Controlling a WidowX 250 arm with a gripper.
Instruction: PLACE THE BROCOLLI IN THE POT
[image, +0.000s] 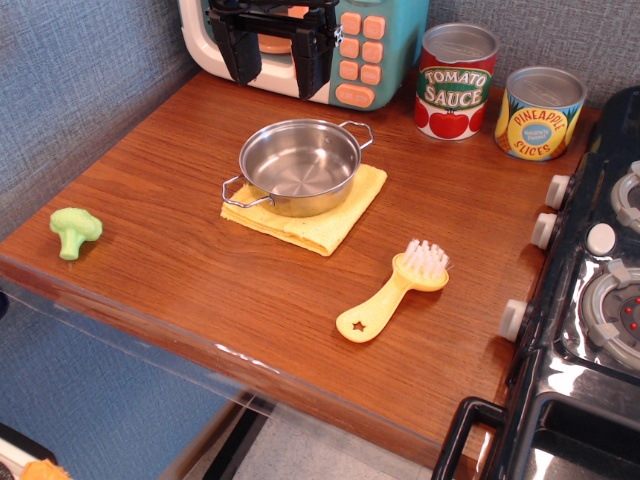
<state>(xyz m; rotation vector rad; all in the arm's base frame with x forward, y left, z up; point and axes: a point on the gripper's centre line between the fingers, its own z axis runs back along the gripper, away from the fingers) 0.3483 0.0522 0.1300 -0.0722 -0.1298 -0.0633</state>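
Note:
The small light-green broccoli (75, 231) lies on the wooden counter near its left edge. The shiny steel pot (299, 165) with two wire loop handles stands empty on a folded yellow cloth (330, 222) in the middle. My black gripper (275, 62) hangs at the back, in front of the toy microwave, well above and behind the pot and far from the broccoli. Its two fingers (241, 52) stand apart with nothing between them.
A teal and white toy microwave (385, 45) stands at the back. A tomato sauce can (455, 82) and a pineapple can (539, 112) stand at the back right. A yellow dish brush (395, 291) lies front right of the pot. A black toy stove (590, 300) borders the right.

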